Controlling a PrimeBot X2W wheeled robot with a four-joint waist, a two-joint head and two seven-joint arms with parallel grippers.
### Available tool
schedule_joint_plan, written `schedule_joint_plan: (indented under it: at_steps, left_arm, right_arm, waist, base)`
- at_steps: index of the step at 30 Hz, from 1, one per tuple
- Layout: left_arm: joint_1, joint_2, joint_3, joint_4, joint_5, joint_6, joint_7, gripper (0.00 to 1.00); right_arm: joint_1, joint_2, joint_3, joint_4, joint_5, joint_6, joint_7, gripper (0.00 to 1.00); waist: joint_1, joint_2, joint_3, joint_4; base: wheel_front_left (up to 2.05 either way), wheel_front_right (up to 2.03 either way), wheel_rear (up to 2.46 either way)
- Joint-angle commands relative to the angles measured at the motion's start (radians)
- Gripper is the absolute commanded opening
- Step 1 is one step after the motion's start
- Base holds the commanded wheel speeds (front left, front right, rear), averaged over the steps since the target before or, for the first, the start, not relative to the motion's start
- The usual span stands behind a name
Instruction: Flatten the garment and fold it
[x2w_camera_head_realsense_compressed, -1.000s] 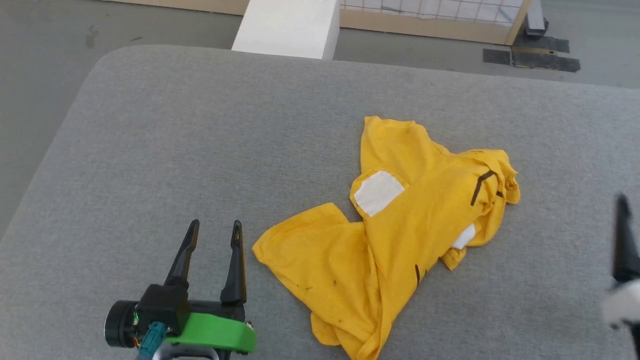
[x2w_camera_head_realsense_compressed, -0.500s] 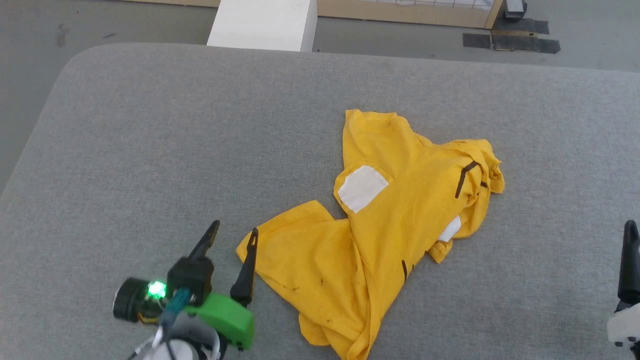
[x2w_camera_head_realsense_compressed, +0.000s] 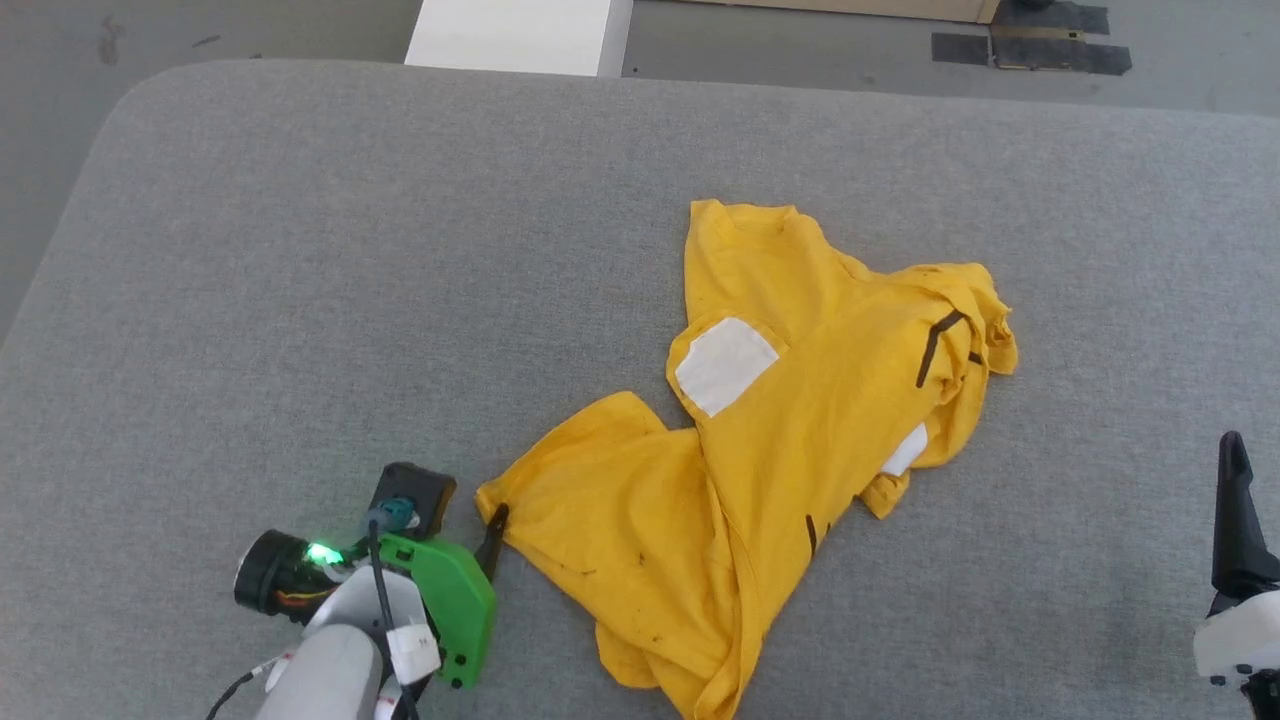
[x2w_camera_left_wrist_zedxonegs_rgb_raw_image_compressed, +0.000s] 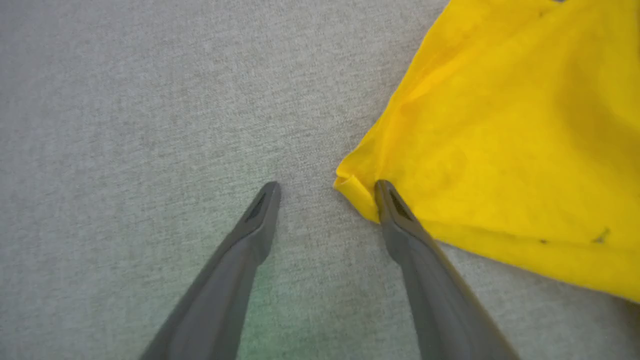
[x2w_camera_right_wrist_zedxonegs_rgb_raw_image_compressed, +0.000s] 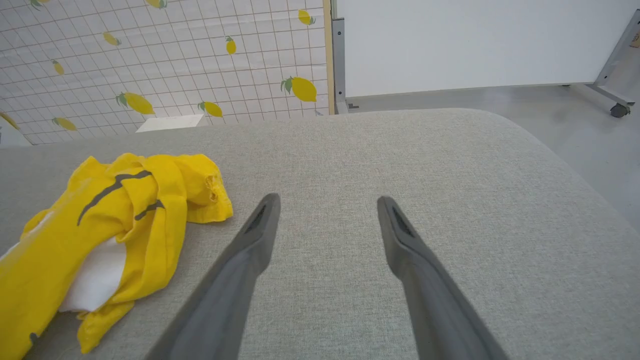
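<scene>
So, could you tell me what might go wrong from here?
1. The open left claw has just a folded corner tip of the garment between its fingers; closing may pinch too little and slip.
2. The garment lies twisted and layered, and the open right claw is apart from it, so pulling may drag the heap.

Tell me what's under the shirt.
Grey cushion shows all around it; the shirt lies crumpled, its layers folded over each other. Anything beneath the folds is covered.
</scene>
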Motion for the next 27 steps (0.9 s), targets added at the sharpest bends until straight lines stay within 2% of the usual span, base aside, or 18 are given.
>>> schedule_joint_plan:
  at_steps: [1, 2, 7, 9, 11, 16, 18, 22, 23, 25, 26, 27]
  left_arm:
    - [-0.011, 0.001, -0.021, 0.023, -0.023, -0.005, 0.010, 0.42]
    - [-0.016, 0.000, -0.035, 0.028, -0.036, -0.006, 0.002, 0.00]
    - [-0.037, -0.012, -0.049, 0.026, -0.082, -0.006, -0.065, 0.00]
    - [-0.044, -0.012, -0.027, 0.013, -0.090, 0.011, -0.097, 0.00]
    - [-0.045, -0.006, 0.008, -0.013, -0.096, 0.044, -0.132, 0.00]
    - [-0.008, 0.030, 0.132, -0.104, -0.110, 0.166, -0.195, 0.00]
    - [0.034, 0.044, 0.171, -0.129, -0.123, 0.197, -0.192, 0.00]
    - [0.120, 0.044, 0.203, -0.134, -0.153, 0.229, -0.154, 0.00]
    - [0.132, 0.037, 0.202, -0.130, -0.161, 0.229, -0.149, 0.03]
    - [0.153, 0.013, 0.204, -0.126, -0.184, 0.232, -0.152, 0.76]
    - [0.160, 0.001, 0.204, -0.122, -0.194, 0.235, -0.158, 1.00]
    - [0.162, -0.008, 0.203, -0.119, -0.199, 0.235, -0.165, 1.00]
  right_arm:
    - [-0.014, 0.001, 0.001, -0.007, 0.004, -0.001, 0.004, 1.00]
    - [-0.016, 0.001, 0.000, -0.009, 0.004, -0.001, 0.006, 1.00]
    - [-0.019, 0.001, -0.007, -0.010, 0.007, -0.001, 0.013, 1.00]
    - [-0.021, 0.001, -0.003, -0.008, 0.009, -0.001, 0.014, 1.00]
    - [-0.024, 0.001, -0.003, -0.008, 0.010, -0.001, 0.015, 1.00]
    - [-0.022, 0.001, -0.008, -0.007, 0.010, -0.001, 0.018, 1.00]
    - [-0.019, 0.001, -0.012, -0.007, 0.010, -0.001, 0.019, 1.00]
    - [-0.015, 0.001, -0.017, -0.005, 0.009, -0.001, 0.022, 1.00]
    - [-0.014, 0.001, -0.017, -0.004, 0.009, -0.001, 0.024, 1.00]
    - [-0.014, 0.001, -0.017, -0.002, 0.010, -0.001, 0.026, 1.00]
    - [-0.013, 0.001, -0.015, -0.002, 0.009, -0.001, 0.027, 1.00]
    - [-0.014, 0.001, -0.013, -0.001, 0.009, -0.001, 0.028, 1.00]
  waist:
    - [0.0000, 0.0000, 0.005, -0.002]
    - [0.0000, 0.0000, 0.007, -0.002]
    - [0.0000, 0.0000, 0.003, 0.006]
    - [0.0000, 0.0000, -0.005, 0.009]
    - [0.0000, 0.0000, -0.011, 0.012]
    - [0.0000, 0.0000, -0.024, 0.022]
    - [0.0000, 0.0000, -0.025, 0.025]
    - [0.0000, 0.0000, -0.024, 0.027]
    - [0.0000, 0.0000, -0.023, 0.028]
    - [0.0000, 0.0000, -0.022, 0.031]
    - [0.0000, 0.0000, -0.021, 0.033]
    - [0.0000, 0.0000, -0.021, 0.034]
  base:
    - [0.00, 0.00, 0.00]
    - [0.00, 0.00, 0.00]
    - [0.00, 0.00, 0.00]
    - [0.00, 0.00, 0.00]
    - [0.00, 0.00, 0.00]
    - [0.00, 0.00, 0.00]
    - [0.00, 0.00, 0.00]
    - [0.00, 0.00, 0.00]
    - [0.00, 0.00, 0.00]
    - [0.00, 0.00, 0.00]
    - [0.00, 0.00, 0.00]
    - [0.00, 0.00, 0.00]
